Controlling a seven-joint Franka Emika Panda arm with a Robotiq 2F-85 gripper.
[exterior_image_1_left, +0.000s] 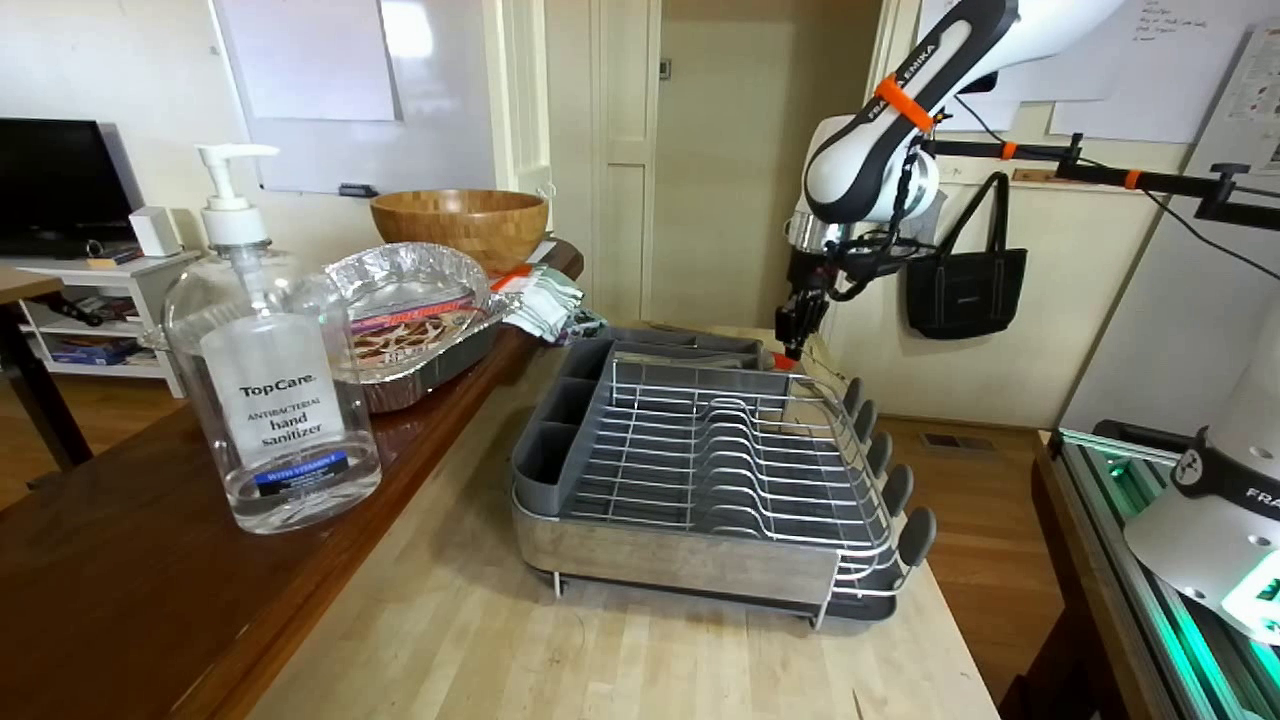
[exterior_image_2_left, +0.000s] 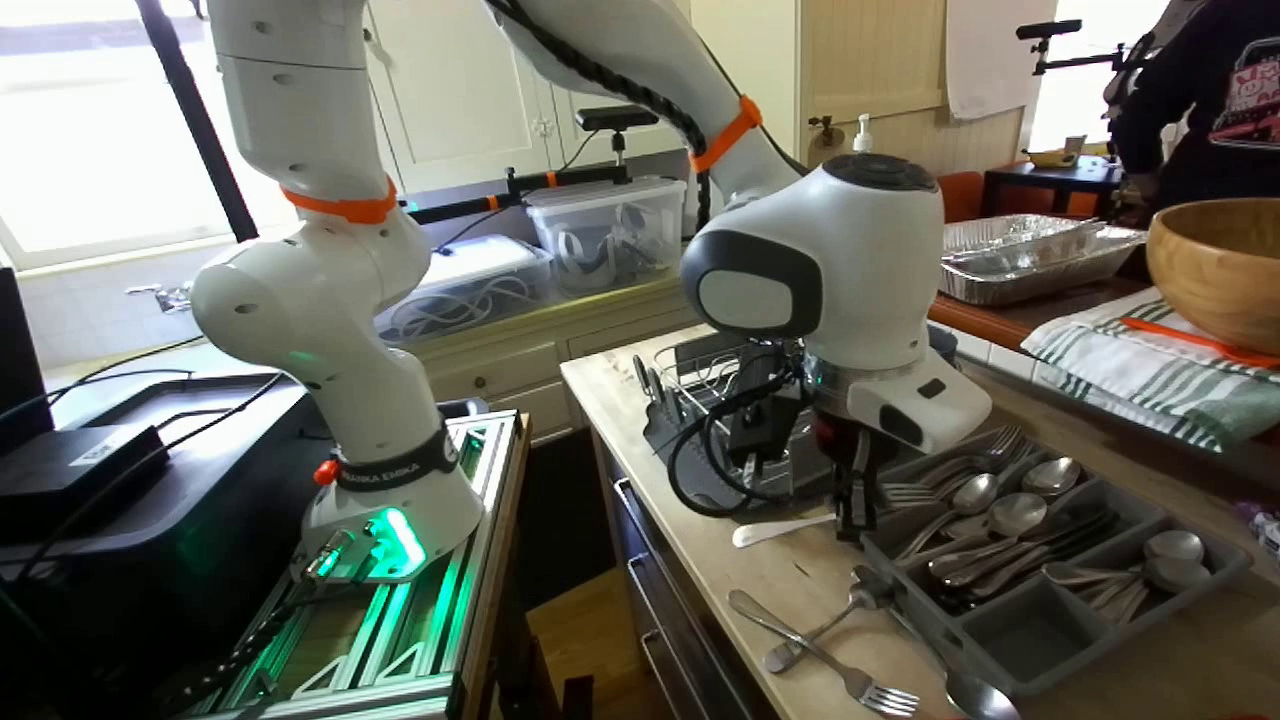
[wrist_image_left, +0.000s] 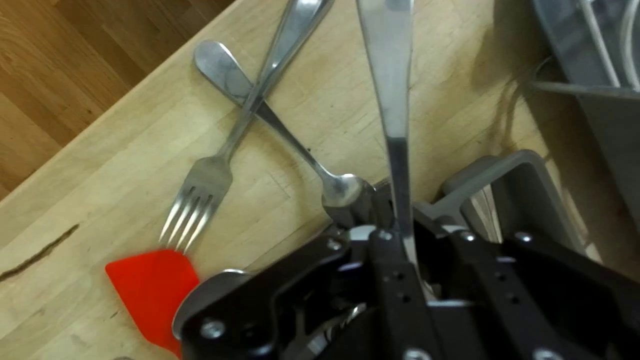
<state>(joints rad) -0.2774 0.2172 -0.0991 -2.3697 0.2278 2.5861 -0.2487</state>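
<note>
Gripper (exterior_image_2_left: 855, 520) closed: a metal utensil (wrist_image_left: 392, 90) is pinched at its narrowing shaft, held above the table (wrist_image_left: 125, 170) near the cutlery tray (exterior_image_2_left: 1035, 640), handle pointed toward the drawer-side edge; likely light, stiff, slippery, best grasped at that shaft.

Both exterior views look along the counter (exterior_image_1_left: 480, 640) from roughly opposite ends and share the rack (exterior_image_1_left: 690, 560), near in an exterior view. The wrist view looks from close, down along a utensil (wrist_image_left: 392, 90).
</note>
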